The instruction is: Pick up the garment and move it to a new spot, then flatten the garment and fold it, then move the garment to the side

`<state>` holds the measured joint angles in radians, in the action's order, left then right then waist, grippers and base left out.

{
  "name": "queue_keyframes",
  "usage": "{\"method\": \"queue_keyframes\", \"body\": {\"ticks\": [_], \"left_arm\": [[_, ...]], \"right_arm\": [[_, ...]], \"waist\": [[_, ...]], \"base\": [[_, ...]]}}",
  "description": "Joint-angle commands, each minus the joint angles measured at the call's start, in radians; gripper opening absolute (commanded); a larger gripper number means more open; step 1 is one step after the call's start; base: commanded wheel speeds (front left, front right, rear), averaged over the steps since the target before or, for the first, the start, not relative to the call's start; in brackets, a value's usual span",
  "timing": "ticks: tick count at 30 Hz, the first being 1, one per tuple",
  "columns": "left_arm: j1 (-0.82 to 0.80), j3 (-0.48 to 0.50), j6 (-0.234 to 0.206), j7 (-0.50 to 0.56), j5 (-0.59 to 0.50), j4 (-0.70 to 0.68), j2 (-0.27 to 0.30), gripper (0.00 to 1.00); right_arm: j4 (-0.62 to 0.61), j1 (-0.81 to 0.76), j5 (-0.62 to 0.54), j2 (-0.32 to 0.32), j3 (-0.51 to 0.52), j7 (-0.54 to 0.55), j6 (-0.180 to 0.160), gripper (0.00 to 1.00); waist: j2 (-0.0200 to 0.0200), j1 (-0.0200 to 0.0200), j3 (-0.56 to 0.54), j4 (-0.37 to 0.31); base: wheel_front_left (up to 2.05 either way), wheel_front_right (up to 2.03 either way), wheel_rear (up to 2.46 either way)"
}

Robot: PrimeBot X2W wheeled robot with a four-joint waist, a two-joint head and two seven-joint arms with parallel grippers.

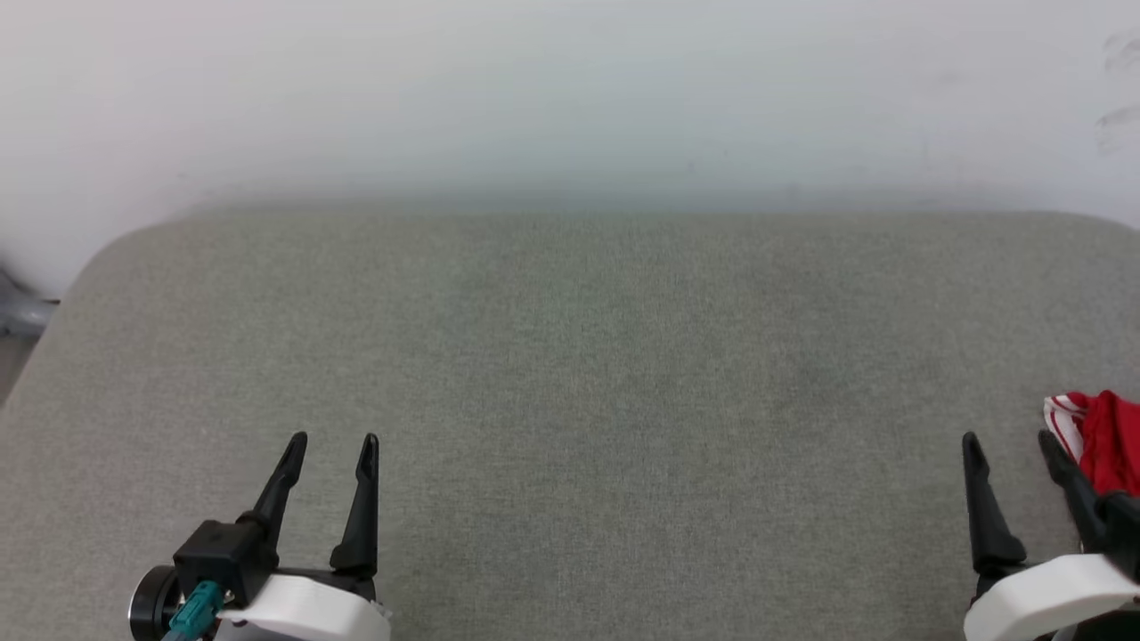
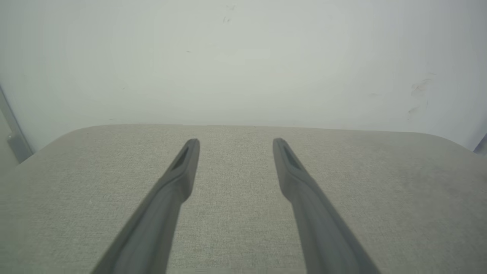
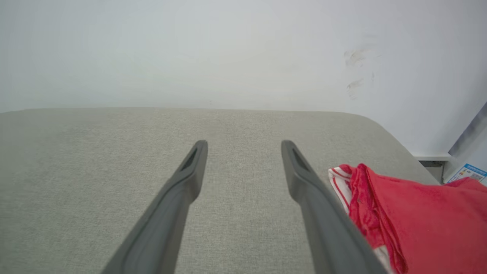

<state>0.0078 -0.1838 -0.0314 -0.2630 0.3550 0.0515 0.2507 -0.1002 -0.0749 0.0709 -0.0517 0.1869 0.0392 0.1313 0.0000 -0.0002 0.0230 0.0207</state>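
My right gripper [image 1: 1008, 438], jaws apart and empty, sits just left of the bunched red shirt [image 1: 1100, 441] on the grey pad [image 1: 570, 356]. My left gripper [image 1: 334, 437], also spread, is well left of the shirt.

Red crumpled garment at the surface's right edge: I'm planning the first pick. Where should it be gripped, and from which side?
Probably the red crumpled garment's raised fold beside the red-white striped trim, reached from its left by the right gripper: that ridge stands up, nearest the open fingers.
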Motion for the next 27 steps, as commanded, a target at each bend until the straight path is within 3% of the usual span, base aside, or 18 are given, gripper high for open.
{"method": "queue_keyframes", "body": {"ticks": [1, 13, 27], "left_arm": [[0.016, 0.006, -0.004, -0.002, -0.004, 0.002, 0.003, 1.00], [0.050, 0.010, 0.002, -0.002, -0.022, 0.023, -0.007, 1.00], [0.031, 0.022, 0.023, -0.002, -0.028, 0.058, -0.016, 1.00]], "right_arm": [[-0.025, -0.027, 0.007, 0.001, -0.013, 0.006, -0.001, 1.00], [-0.146, -0.130, 0.053, 0.002, -0.068, 0.029, -0.001, 1.00], [-0.124, -0.121, 0.065, 0.002, -0.075, 0.021, -0.001, 1.00]], "waist": [[0.0000, 0.0002, -0.032, 0.003], [0.0000, 0.0002, -0.065, -0.006], [0.0000, 0.0002, -0.069, -0.005]], "base": [[0.00, 0.00, 0.00], [0.00, 0.00, 0.00], [0.00, 0.00, 0.00]]}}
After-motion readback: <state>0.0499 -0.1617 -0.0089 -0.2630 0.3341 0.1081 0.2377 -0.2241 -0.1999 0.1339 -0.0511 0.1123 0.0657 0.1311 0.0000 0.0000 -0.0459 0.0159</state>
